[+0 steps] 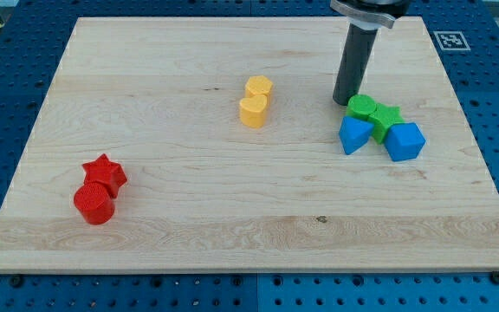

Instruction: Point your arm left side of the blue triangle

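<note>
The blue triangle (353, 134) lies at the view's right, at the left end of a tight cluster. A green round block (362, 107) and a green star (385, 116) sit just above it, and a blue cube (405, 141) lies to its right. My tip (345, 99) stands on the board just above the triangle and slightly to its left, close beside the left edge of the green round block. The dark rod rises from there to the view's top.
Two yellow blocks (255, 100) sit together near the board's middle top. A red star (105, 173) and a red cylinder (93, 204) lie at the lower left. The wooden board (232, 225) rests on a blue perforated table.
</note>
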`<move>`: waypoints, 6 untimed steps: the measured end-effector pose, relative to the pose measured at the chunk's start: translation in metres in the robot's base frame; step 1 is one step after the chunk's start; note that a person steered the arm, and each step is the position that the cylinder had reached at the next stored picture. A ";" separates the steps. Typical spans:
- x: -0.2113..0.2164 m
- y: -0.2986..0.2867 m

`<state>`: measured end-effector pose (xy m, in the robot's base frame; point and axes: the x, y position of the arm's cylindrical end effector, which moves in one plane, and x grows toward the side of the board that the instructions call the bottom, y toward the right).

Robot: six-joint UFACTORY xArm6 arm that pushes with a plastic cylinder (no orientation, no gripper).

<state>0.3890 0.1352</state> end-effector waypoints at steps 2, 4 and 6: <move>0.019 0.014; -0.001 0.005; 0.016 -0.055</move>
